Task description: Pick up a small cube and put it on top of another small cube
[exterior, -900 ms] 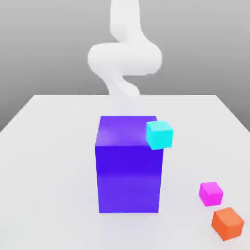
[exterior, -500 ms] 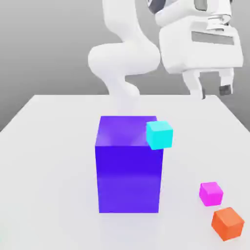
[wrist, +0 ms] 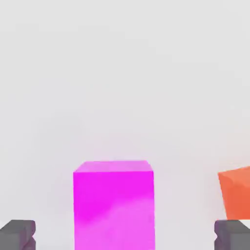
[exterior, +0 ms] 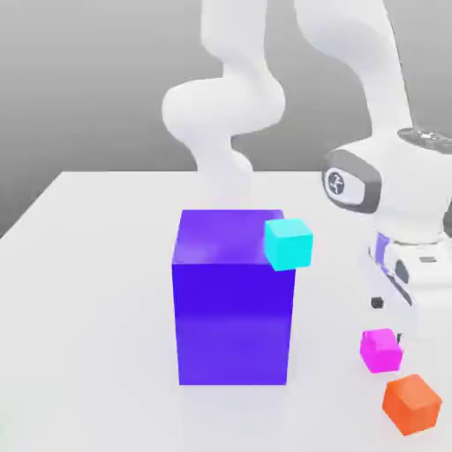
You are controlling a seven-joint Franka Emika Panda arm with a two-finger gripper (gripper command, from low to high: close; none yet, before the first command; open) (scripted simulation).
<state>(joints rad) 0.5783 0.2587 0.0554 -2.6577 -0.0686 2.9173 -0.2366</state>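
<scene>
As we read the hand view, the pincer (wrist: 125, 237) stands wide open, its two dark fingertips (wrist: 17, 234) flanking the small magenta cube (wrist: 114, 205) with clear gaps on either side, so nothing is gripped yet. We find the same magenta cube (exterior: 381, 350) in the exterior view resting on the white tabletop (exterior: 88, 291), toward that view's right and near edge, directly under the lowered white arm (exterior: 402, 203). Just beside it, nearer still and slightly to the right, lies the orange cube (exterior: 411, 403), also seen at the margin of the hand view (wrist: 237, 193). The tall blue-purple block (exterior: 232, 296) occupies the middle of the tabletop, with the cyan cube (exterior: 289, 244) appearing at its upper right corner; whether the cyan cube rests on the block or sits behind it we cannot tell. We judge the step in hand to be the final descent and closure on the magenta cube. We note three hazards: the fingertip on the orange cube's side could nudge that neighbour if the pincer drifts sideways, since the two cubes lie close; a closure made too high would catch only the top edge and let the cube slip; and an off-centre closure could twist the cube, spoiling later stacking.
</scene>
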